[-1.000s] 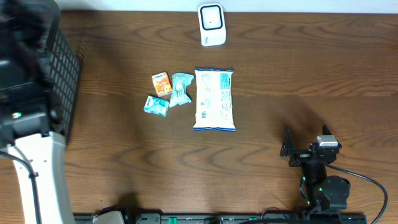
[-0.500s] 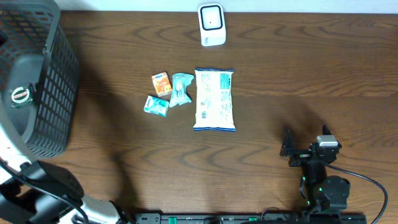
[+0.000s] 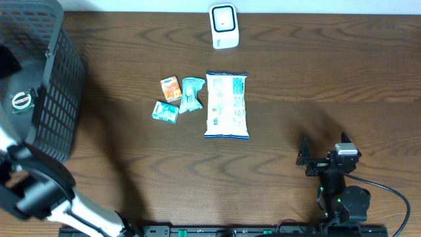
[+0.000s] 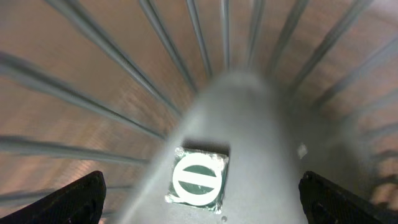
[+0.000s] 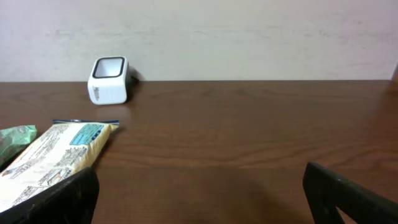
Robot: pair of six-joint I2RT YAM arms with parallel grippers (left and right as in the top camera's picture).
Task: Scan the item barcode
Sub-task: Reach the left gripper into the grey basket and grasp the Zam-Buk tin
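The white barcode scanner (image 3: pixel 223 26) stands at the table's far edge, also in the right wrist view (image 5: pixel 109 79). A small packet with a green and white round logo (image 3: pixel 22 102) lies on the floor of the grey plastic basket (image 3: pixel 56 79). In the left wrist view this packet (image 4: pixel 198 177) sits just below my left gripper (image 4: pixel 202 198), which is open and holds nothing. My right gripper (image 3: pixel 309 158) rests open at the near right, nothing between its fingers (image 5: pixel 62 199).
A large white and blue snack bag (image 3: pixel 227 105) lies mid-table, with an orange packet (image 3: pixel 171 88), a teal wrapper (image 3: pixel 191 93) and a teal box (image 3: pixel 165 112) to its left. The left arm (image 3: pixel 39 191) crosses the near left corner.
The left gripper has opened and the logo packet now lies loose in the basket. The left arm has moved lower over the basket. The right arm has not moved.
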